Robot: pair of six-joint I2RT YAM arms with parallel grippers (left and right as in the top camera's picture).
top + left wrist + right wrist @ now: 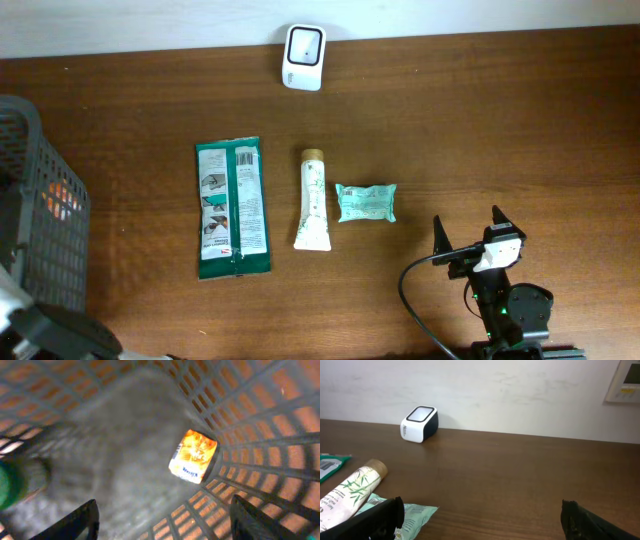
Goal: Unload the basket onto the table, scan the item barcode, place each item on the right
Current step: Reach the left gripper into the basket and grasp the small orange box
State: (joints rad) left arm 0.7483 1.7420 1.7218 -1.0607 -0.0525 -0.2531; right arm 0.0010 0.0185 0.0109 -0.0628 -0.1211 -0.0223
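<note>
One orange packet (193, 456) inside basket (115, 450)

The left wrist view is dim and smeared: the basket (260, 420) mesh around the left pincer (163, 512) blurs, the green object (10, 485) beside one finger is a soft smudge, and only the orange packet (193, 456) ahead glows bright. Ahead of the right pincer (480, 510), even soft light leaves the scanner (420, 423) and wall (495, 390) crisp; its own dark fingers (375, 520) are out of focus. Overhead, light is even, shadows faint.
</note>
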